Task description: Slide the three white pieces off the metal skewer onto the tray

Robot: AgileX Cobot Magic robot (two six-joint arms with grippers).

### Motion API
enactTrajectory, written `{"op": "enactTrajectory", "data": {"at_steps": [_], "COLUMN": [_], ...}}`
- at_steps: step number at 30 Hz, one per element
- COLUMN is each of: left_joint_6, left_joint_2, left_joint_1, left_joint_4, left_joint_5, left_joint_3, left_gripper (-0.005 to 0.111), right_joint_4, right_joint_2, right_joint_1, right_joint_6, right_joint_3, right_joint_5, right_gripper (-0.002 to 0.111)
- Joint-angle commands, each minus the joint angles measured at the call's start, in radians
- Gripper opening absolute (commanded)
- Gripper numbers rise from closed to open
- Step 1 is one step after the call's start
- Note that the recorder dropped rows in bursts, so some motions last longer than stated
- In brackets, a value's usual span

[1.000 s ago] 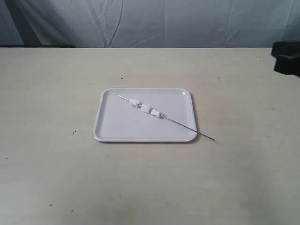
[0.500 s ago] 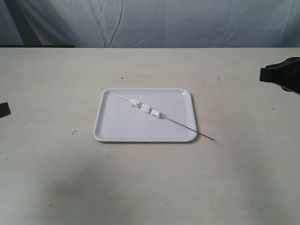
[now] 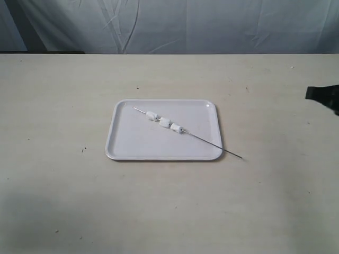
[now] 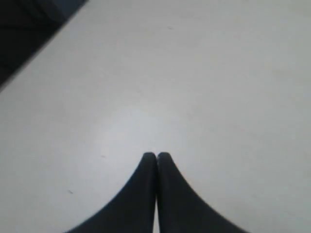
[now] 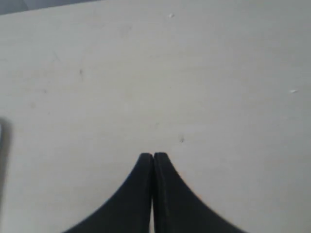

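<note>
The white tray (image 3: 127,143) lies in the middle of the table. Across it runs the thin metal skewer (image 3: 204,140), slanting from the tray's back left over the front right rim onto the table. Three white pieces (image 3: 165,122) sit threaded side by side on the skewer's upper half. A dark part of the right arm (image 3: 326,95) shows at the right edge, well away from the tray. My right gripper (image 5: 153,155) is shut over bare table with nothing held. My left gripper (image 4: 156,155) is shut too, over bare table, and is out of the exterior view.
A wrinkled blue-grey cloth (image 3: 169,24) hangs behind the table's far edge. A sliver of the tray's rim (image 5: 2,141) shows at the edge of the right wrist view. A dark area (image 4: 24,29) lies past the table's edge in the left wrist view.
The right arm's dark part moved down and back toward the right edge. The left arm's tip, at the left edge half a second ago, has gone from the exterior view. Tray and skewer are unmoved.
</note>
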Motion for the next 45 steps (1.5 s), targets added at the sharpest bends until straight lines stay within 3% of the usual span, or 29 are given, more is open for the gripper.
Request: {"op": "enactTrajectory", "data": {"at_steps": [1,4,6,8,10,12,15,17,19,21,24,30,33,37,40,45], "left_joint_6": [0.588,1.169,1.471,1.657,1.749,1.761,1.761,1.761,1.761,1.761,1.761,1.835,1.973,2.291,2.308,2.31], "left_joint_2": [0.035,0.078,0.093,0.098,0.098,0.098,0.098,0.098,0.098,0.098,0.098,0.098,0.098,0.105,0.13,0.223], "left_joint_1": [-0.005,-0.005,-0.005,-0.005,-0.005,-0.005,-0.005,-0.005,-0.005,-0.005,-0.005,-0.005,-0.005,-0.016,-0.024,-0.024], "left_joint_4": [-0.747,-1.262,-1.491,-1.652,-1.75,-1.753,-1.748,-1.748,-1.748,-1.753,-1.772,-1.832,-1.928,-2.124,-2.132,-2.127], "left_joint_5": [-0.075,-0.048,0.007,0.062,0.094,0.111,0.111,0.09,0.03,-0.019,-0.035,-0.023,0.006,0.084,0.107,0.2], "left_joint_3": [-0.018,-0.018,-0.018,-0.018,-0.021,-0.03,-0.036,-0.036,-0.036,-0.036,-0.036,-0.036,-0.036,-0.04,-0.054,-0.096], "left_gripper": [0.0,0.0,0.0,0.0,0.0,0.0,0.0,0.0,0.0,0.0,0.0,0.0,0.0,0.0,0.006,0.031], "right_joint_4": [-0.018,-0.05,-0.05,-0.05,-0.05,-0.05,-0.04,0.017,0.094,0.259,0.65,1.514,1.814,2.043,2.086,2.086], "right_joint_2": [0.107,0.174,0.199,0.211,0.213,0.208,0.191,0.182,0.182,0.182,0.182,0.182,0.182,0.186,0.219,0.295], "right_joint_1": [0.01,0.057,0.096,0.137,0.168,0.195,0.23,0.251,0.262,0.262,0.262,0.322,0.384,0.426,0.429,0.429], "right_joint_6": [0.042,0.062,0.062,0.087,0.127,0.152,0.166,0.102,-0.006,-0.158,-0.468,-1.451,-1.887,-2.262,-2.39,-2.533], "right_joint_3": [0.004,0.004,0.004,0.004,0.009,0.019,0.041,0.048,0.048,0.048,0.048,0.042,-0.006,-0.134,-0.248,-0.375], "right_joint_5": [-0.23,-0.3,-0.31,-0.264,-0.188,-0.065,0.249,0.44,0.499,0.471,0.408,0.231,0.25,0.387,0.5,0.61], "right_gripper": [-0.001,-0.001,-0.001,-0.001,-0.001,-0.001,-0.001,-0.001,-0.001,-0.001,-0.001,-0.001,-0.001,-0.001,0.001,0.025]}}
